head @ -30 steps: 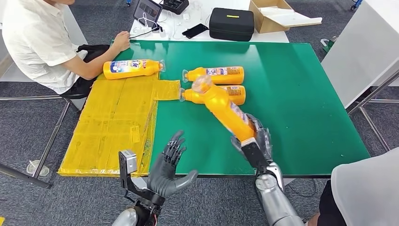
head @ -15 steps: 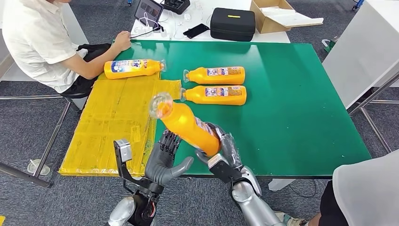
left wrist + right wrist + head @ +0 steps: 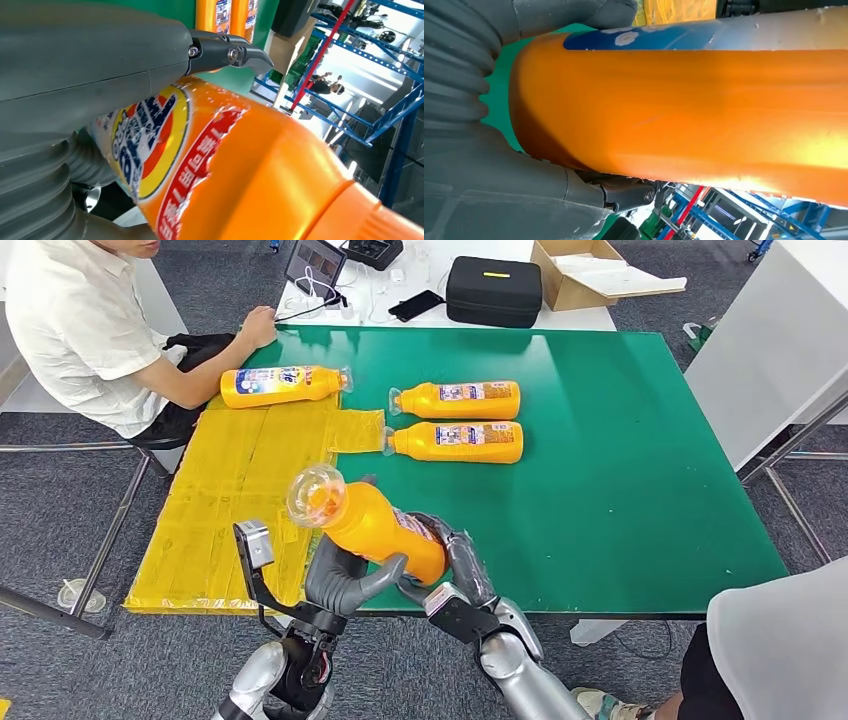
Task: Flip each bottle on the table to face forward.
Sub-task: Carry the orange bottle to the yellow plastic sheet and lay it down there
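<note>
Swung leftward and lower since a second ago: orange plastic detergent bottle with clear cap [image 3: 372, 523], now raised off the green desk [image 3: 640, 470] near its front edge, cap tilted up and left. Gripped at the base by right robot hand [image 3: 452, 570]; cradled from beneath by left robot hand [image 3: 345, 578], thumb wrapped against the printed label, so grasped by both. Mid-handover, judging by the double hold. Lying flat farther back: two orange bottles side by side [image 3: 458, 400] [image 3: 455, 441], a third [image 3: 283, 385] at the yellow sheet [image 3: 240, 500]; seated person's hand [image 3: 258, 328] at the far corner. Risks: slick body slipping or rolling if right lets go before left closes fully; drop over the near edge; wrong face up if turned short.
</note>
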You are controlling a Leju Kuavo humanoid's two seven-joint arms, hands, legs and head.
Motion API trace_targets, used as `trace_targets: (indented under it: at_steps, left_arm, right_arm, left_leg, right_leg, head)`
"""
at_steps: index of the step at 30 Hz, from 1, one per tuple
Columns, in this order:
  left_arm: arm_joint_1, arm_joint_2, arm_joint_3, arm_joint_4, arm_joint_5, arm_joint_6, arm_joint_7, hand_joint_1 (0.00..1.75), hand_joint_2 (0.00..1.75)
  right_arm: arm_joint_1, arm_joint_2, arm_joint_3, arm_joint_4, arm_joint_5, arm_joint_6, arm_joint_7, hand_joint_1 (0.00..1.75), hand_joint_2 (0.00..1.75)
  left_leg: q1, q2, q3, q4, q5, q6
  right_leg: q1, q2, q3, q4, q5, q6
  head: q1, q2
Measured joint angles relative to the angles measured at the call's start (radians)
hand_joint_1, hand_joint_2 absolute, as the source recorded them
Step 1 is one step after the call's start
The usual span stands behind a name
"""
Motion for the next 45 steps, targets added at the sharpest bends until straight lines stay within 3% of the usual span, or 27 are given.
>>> trace_targets:
  at_steps: [8,9,12,13,21,23,27,31,35,40,43,45]
  left_arm:
    - [-0.008,-0.003,0.0,0.01,-0.004,0.039,-0.026,0.0,1.75]
    - [-0.009,-0.005,0.0,0.012,-0.011,0.054,-0.036,0.22,1.75]
    - [-0.015,-0.011,-0.001,0.014,-0.037,0.103,-0.064,1.53,1.75]
    - [-0.017,-0.013,-0.001,0.014,-0.042,0.116,-0.07,1.75,1.75]
    - [-0.024,-0.022,-0.004,0.014,-0.087,0.192,-0.105,1.75,1.75]
    - [-0.026,-0.025,-0.007,0.015,-0.106,0.215,-0.116,1.75,1.75]
    - [-0.031,-0.029,-0.015,0.021,-0.133,0.254,-0.134,1.75,1.75]
    - [-0.034,-0.031,-0.017,0.023,-0.134,0.265,-0.135,1.75,1.75]
    - [-0.035,-0.03,-0.005,0.024,-0.073,0.235,-0.092,1.75,1.75]
    - [-0.02,-0.022,0.024,0.002,-0.002,0.175,-0.049,1.75,1.75]
    - [-0.01,-0.013,0.04,-0.019,-0.081,0.234,-0.082,1.75,1.75]
    - [0.002,-0.003,0.056,-0.036,-0.207,0.325,-0.105,1.75,1.75]
  right_arm:
    - [0.0,0.0,0.022,-0.003,-0.006,0.012,-0.004,1.75,1.75]
    - [-0.001,0.0,0.027,-0.006,-0.007,0.015,-0.002,1.75,1.75]
    - [-0.004,0.0,0.045,-0.011,-0.015,0.022,0.007,1.75,1.75]
    - [-0.006,0.0,0.049,-0.011,-0.017,0.022,0.009,1.75,1.75]
    - [-0.013,0.0,0.065,-0.011,-0.037,0.035,0.017,1.75,1.75]
    - [-0.014,0.0,0.068,-0.011,-0.04,0.04,0.018,1.66,1.75]
    - [-0.014,0.0,0.075,-0.011,-0.049,0.042,0.021,1.22,1.75]
    - [-0.013,0.0,0.078,-0.011,-0.06,0.041,0.024,0.0,1.75]
    - [-0.012,0.002,0.081,-0.011,-0.077,0.029,0.032,0.0,0.0]
    - [-0.001,0.002,0.065,-0.008,-0.082,-0.041,0.031,0.0,0.0]
    - [0.015,0.002,0.042,-0.008,-0.069,-0.114,0.022,0.0,0.0]
    - [0.036,0.001,0.006,-0.011,-0.048,-0.223,0.0,0.0,0.0]
  left_leg:
    - [0.0,0.0,0.0,0.0,0.0,0.0]
    - [0.0,0.0,0.0,0.0,0.0,0.0]
    - [0.0,0.0,0.0,0.0,0.0,0.0]
    - [0.0,0.0,0.0,0.0,0.0,0.0]
    - [0.0,0.0,0.0,0.0,0.0,0.0]
    - [0.0,0.0,0.0,0.0,0.0,0.0]
    - [0.0,0.0,0.0,0.0,0.0,0.0]
    - [0.0,0.0,0.0,0.0,0.0,0.0]
    - [0.0,0.0,0.0,0.0,0.0,0.0]
    - [0.0,0.0,0.0,0.0,0.0,0.0]
    - [0.0,0.0,0.0,0.0,0.0,0.0]
    - [0.0,-0.001,0.0,0.0,0.0,0.0]
  right_leg:
    - [0.0,0.0,0.0,0.0,0.0,0.0]
    - [0.0,0.0,0.0,0.0,0.0,0.0]
    - [0.0,0.0,0.0,0.0,0.0,0.0]
    - [0.0,0.0,0.0,0.0,0.0,0.0]
    - [0.0,0.0,0.0,0.0,0.0,0.0]
    - [0.0,0.0,0.0,0.0,0.0,0.0]
    - [0.0,0.0,0.0,0.0,0.0,0.0]
    - [0.0,0.0,0.0,0.0,0.0,0.0]
    - [0.0,0.0,0.0,0.0,0.0,0.0]
    - [0.0,0.0,0.0,0.0,0.0,0.0]
    - [0.0,0.0,0.0,0.0,0.0,0.0]
    - [0.0,0.0,0.0,0.0,0.0,0.0]
  head:
    - [0.0,0.0]
    - [0.0,0.0]
    - [0.0,0.0]
    - [0.0,0.0]
    - [0.0,0.0]
    - [0.0,0.0]
    - [0.0,0.0]
    - [0.0,0.0]
    - [0.0,0.0]
    - [0.0,0.0]
    - [0.0,0.0]
    - [0.0,0.0]
